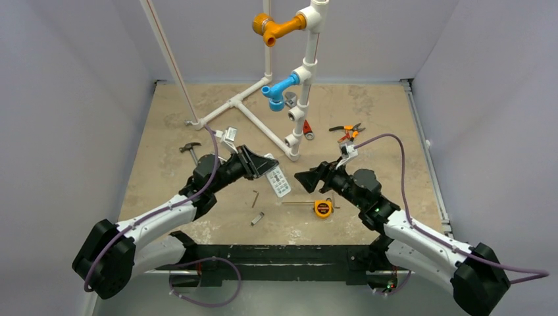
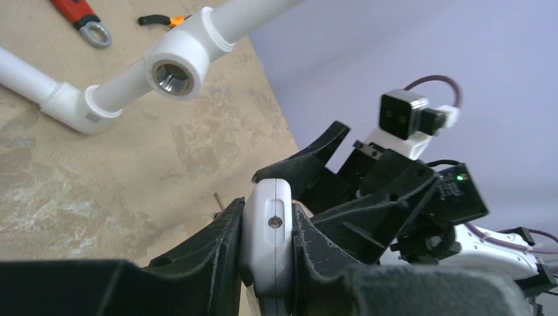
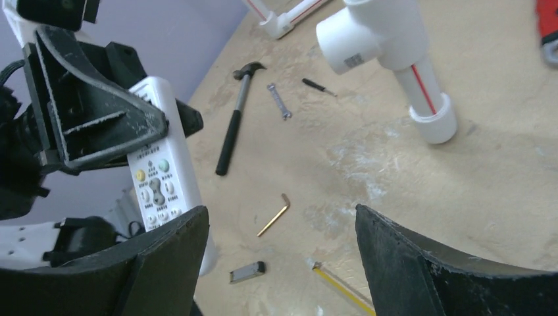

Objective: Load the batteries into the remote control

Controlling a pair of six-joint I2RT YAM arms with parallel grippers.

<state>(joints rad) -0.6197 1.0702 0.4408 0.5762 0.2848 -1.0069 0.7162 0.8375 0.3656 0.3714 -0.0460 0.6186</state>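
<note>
My left gripper point(image 1: 263, 163) is shut on the upper end of the white remote control point(image 1: 279, 180) and holds it off the table, button side towards the right arm. In the left wrist view the remote's end point(image 2: 270, 237) sits clamped between both fingers. In the right wrist view the remote point(image 3: 161, 171) hangs from the left gripper point(image 3: 85, 125), its lower end partly hidden behind my right gripper's left finger point(image 3: 171, 263). My right gripper point(image 1: 306, 179) is open wide and empty, just right of the remote and pointing at it; its own view point(image 3: 279, 214) shows the table with a few tools between the jaws. No batteries are in view.
An orange tape measure point(image 1: 322, 208) with its tape pulled out, a hex key point(image 1: 254, 197) and a small grey piece point(image 1: 258, 218) lie near the front. A hammer point(image 1: 191, 148), pliers point(image 1: 347, 131), a red-handled tool point(image 1: 307, 130) and a white pipe frame point(image 1: 263, 122) lie behind.
</note>
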